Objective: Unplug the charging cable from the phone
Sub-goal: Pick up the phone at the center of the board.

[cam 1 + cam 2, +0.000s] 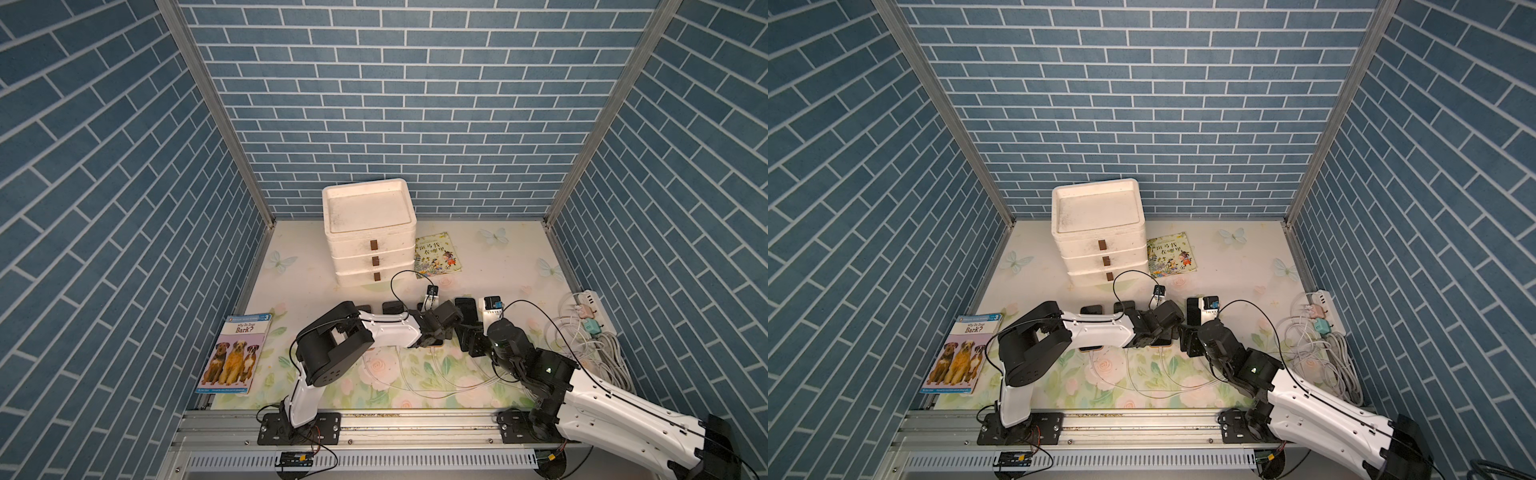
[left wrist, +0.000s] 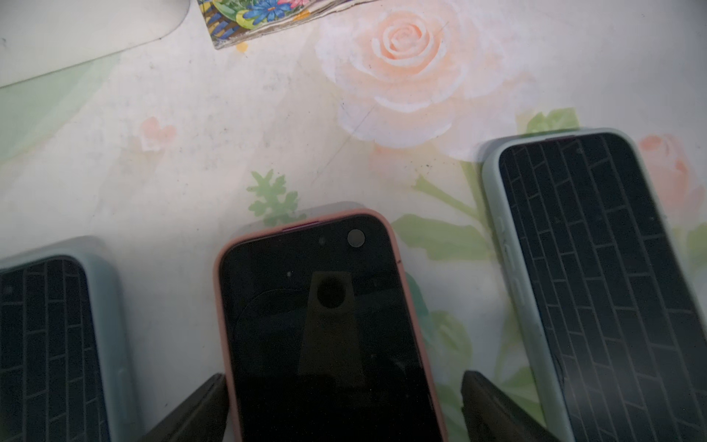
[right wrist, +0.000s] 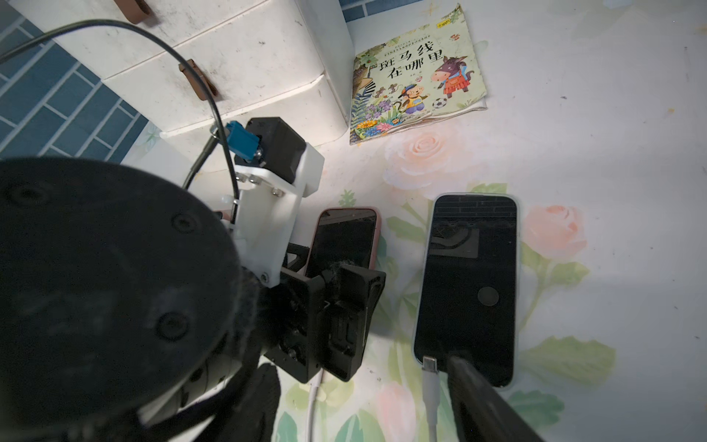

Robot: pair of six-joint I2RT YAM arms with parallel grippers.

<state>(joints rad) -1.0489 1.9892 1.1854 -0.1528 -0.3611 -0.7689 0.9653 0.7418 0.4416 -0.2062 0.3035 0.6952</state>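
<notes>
Robot lab booth: brick-print walls (image 1: 415,104), aluminium frame rail (image 1: 415,428), floral tabletop (image 1: 307,286).

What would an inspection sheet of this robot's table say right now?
Surface: floral-print table mat, lightly scuffed.
Job's things: phones lie face up in a row. They include a pink-cased phone and a pale-cased phone with a white charging cable unplugged.
Clutter: white drawer unit, dog book, Chinese picture book.
Grippers: left gripper is open astride the pink-cased phone. Right gripper is open, with one finger beside the plug.
Cables: white leads bundled by the power strip.
Surroundings: blue brick-pattern walls, metal rail in front.
</notes>
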